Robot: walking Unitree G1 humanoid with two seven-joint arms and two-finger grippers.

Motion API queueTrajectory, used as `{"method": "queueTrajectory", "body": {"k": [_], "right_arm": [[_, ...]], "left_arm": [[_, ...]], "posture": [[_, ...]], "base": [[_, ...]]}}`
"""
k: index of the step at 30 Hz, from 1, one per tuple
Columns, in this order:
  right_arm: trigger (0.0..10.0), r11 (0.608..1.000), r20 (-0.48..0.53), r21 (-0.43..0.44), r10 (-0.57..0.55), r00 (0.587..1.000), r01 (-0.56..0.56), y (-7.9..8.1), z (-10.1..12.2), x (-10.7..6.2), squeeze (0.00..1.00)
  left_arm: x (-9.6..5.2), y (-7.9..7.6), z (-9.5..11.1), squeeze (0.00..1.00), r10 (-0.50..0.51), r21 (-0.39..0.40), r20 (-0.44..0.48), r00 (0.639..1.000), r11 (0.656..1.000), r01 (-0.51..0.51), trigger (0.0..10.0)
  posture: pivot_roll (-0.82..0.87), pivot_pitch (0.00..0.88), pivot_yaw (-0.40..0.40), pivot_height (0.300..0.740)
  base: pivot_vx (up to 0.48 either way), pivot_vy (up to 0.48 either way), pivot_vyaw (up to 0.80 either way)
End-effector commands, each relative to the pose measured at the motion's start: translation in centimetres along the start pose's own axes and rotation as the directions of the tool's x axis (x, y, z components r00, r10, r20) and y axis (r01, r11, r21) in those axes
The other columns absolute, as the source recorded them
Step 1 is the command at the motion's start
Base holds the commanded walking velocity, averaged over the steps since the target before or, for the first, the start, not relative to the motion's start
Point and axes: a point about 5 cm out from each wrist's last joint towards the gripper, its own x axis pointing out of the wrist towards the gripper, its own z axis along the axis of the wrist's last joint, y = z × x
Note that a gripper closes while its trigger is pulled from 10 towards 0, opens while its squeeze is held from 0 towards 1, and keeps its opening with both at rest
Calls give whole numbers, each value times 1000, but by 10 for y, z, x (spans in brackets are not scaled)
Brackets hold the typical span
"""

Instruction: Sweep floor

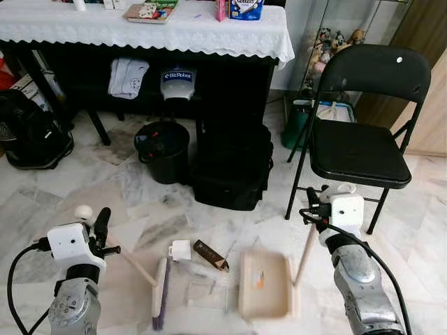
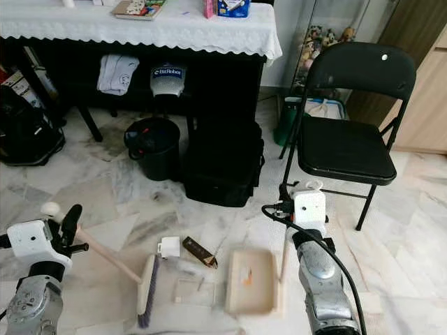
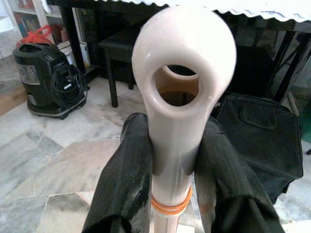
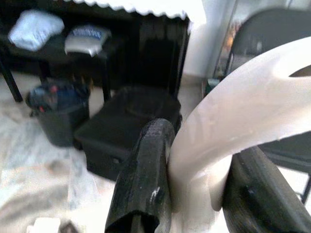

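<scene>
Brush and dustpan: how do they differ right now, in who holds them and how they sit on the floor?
The brush is held by the left gripper; the dustpan by the right gripper. The brush is a narrow, bristled head; the dustpan a wide open tray. Both are cream, resting on the floor with litter between them.

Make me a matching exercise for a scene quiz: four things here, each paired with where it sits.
1. cream dustpan
2. cream hand brush
3. black round bin
4. black folding chair

A. under the white-clothed table
B. handle in the left gripper
C. handle in the right gripper
D. right of the black bag

Pairs: 1-C, 2-B, 3-A, 4-D
</scene>
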Motion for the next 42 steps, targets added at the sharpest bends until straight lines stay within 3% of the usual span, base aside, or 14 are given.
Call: {"method": "queueTrajectory", "body": {"k": [1, 18, 24, 34, 38, 42], "right_arm": [[10000, 1000, 33, -7, -21, 999, 21, -7, 10, 1, 0], [10000, 998, -49, 42, 50, 998, -48, 21, -27, 7, 0], [10000, 999, -100, 24, 35, 994, -32, 21, -46, 1, 0], [10000, 1000, -100, 2, 11, 995, -10, 12, -55, -2, 0], [10000, 1000, -90, -3, 5, 996, -5, 11, -54, -1, 0], [10000, 1000, -82, -2, 11, 997, -12, 12, -53, 1, 0]], "left_arm": [[-2, 0, -6, 0, 5, 7, -23, 1000, 1000, -5, 10000], [-7, 2, -7, 0, 24, 17, -29, 999, 1000, -23, 10000], [-8, 6, -7, 0, 31, 23, -27, 999, 999, -30, 10000], [-13, 10, -15, 0, 45, 24, -65, 997, 999, -44, 10000], [-17, 10, -28, 0, 21, 12, -153, 988, 1000, -19, 10000], [-19, 5, -32, 0, -43, -23, -182, 982, 999, 39, 10000]], "posture": [[-21, 127, -25, 740], [-2, 132, -23, 740], [8, 130, -15, 740], [3, 126, -12, 740], [3, 134, -16, 740], [5, 139, -16, 740]], "base": [[0, 0, 0], [0, 0, 0], [0, 0, 0], [0, 0, 0], [0, 0, 0], [0, 0, 0]]}}
